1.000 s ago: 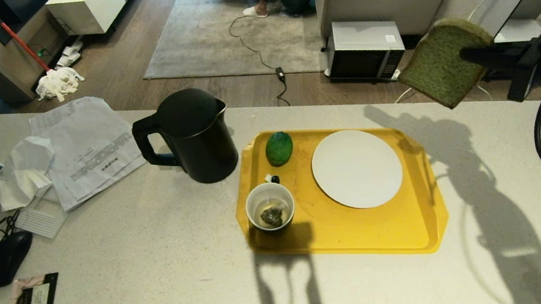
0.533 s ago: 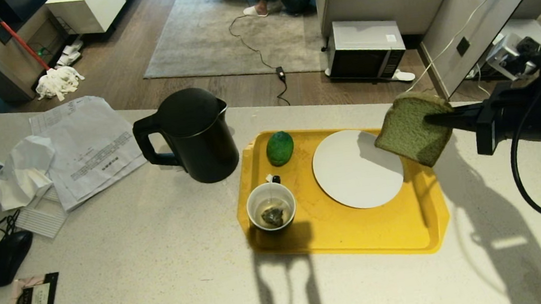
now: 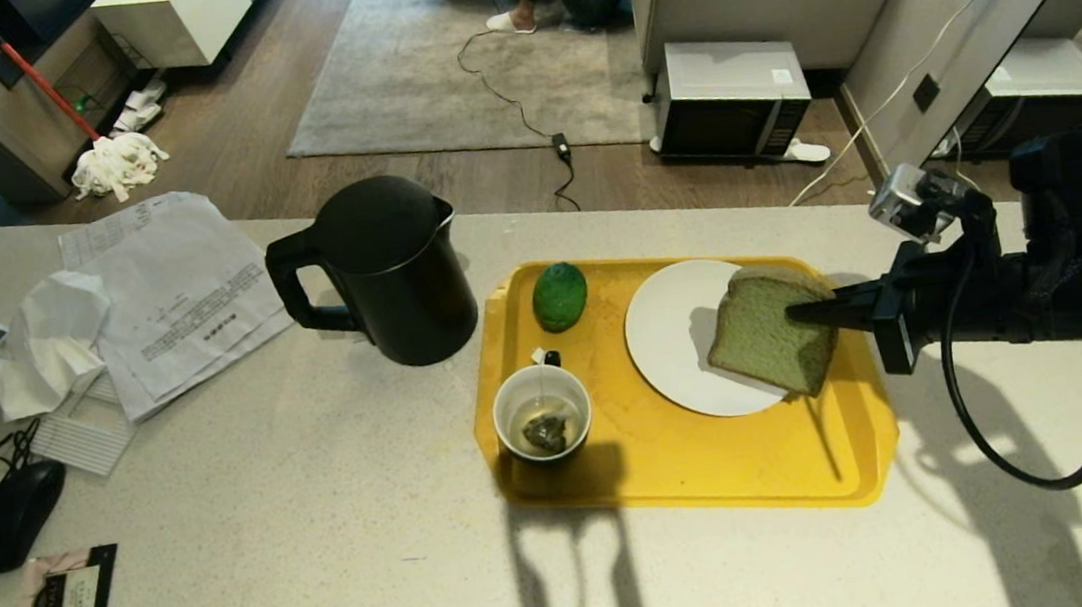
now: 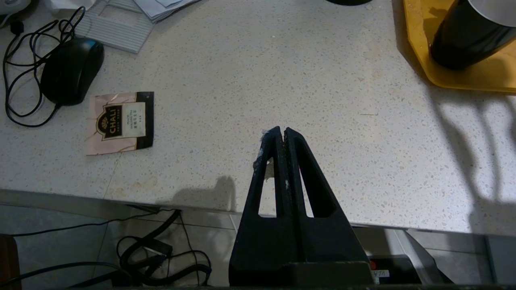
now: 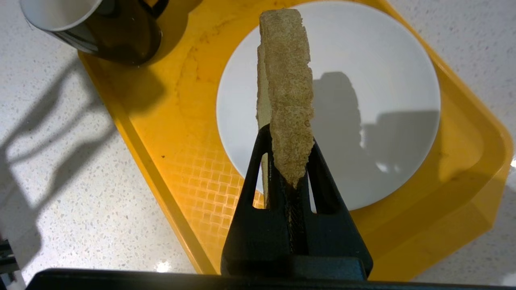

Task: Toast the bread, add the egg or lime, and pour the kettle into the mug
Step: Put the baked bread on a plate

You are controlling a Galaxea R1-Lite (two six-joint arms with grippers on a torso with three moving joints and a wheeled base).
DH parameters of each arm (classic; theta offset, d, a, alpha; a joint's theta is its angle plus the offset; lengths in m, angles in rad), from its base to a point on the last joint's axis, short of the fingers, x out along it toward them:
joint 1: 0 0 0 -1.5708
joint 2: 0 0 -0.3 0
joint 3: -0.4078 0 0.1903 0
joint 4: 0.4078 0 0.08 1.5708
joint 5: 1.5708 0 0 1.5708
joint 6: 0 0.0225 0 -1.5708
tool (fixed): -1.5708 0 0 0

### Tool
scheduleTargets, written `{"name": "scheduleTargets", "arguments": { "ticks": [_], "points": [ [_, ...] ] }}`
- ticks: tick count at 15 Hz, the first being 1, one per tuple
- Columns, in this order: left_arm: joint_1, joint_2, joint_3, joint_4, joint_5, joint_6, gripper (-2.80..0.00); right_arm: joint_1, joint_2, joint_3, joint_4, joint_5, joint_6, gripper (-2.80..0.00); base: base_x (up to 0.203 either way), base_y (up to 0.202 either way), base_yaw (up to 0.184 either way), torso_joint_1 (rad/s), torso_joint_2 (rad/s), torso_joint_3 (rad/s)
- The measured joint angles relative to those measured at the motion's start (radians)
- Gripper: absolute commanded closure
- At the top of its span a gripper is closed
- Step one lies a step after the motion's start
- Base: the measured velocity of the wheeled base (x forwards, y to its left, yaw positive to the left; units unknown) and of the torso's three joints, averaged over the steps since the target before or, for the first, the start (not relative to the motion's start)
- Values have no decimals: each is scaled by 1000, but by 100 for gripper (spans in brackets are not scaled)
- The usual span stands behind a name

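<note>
Right gripper [image 3: 809, 314] clamps bread [image 3: 764, 341] by crust edge, right of frame centre, slice tilted over plate [image 3: 676, 340]. Bread judged light, soft, crushable; edge grip suits. Left gripper [image 4: 281, 133] pinched shut, empty.

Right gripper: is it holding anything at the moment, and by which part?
Yes. The right gripper is shut on the bread, pinching one edge of the slice, which hangs above the white plate. The left gripper is shut and empty.
</note>
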Motion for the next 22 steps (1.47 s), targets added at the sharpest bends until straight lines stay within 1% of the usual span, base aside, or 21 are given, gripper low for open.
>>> {"name": "scheduleTargets", "arguments": {
  "ticks": [10, 13, 16, 22],
  "points": [
    [0, 0, 0, 0, 0, 0, 0, 21, 104, -75, -4, -7, -1, 0, 0, 0, 0, 0, 0, 0],
    [0, 0, 0, 0, 0, 0, 0, 20, 136, -97, -53, -32, -12, 0, 0, 0, 0, 0, 0, 0],
    [0, 0, 0, 0, 0, 0, 0, 19, 166, -112, -80, -43, -50, 0, 0, 0, 0, 0, 0, 0],
    [0, 0, 0, 1, 0, 0, 0, 17, 196, -129, -96, -45, -54, 0, 0, 0, 0, 0, 0, 0]
  ]
}}
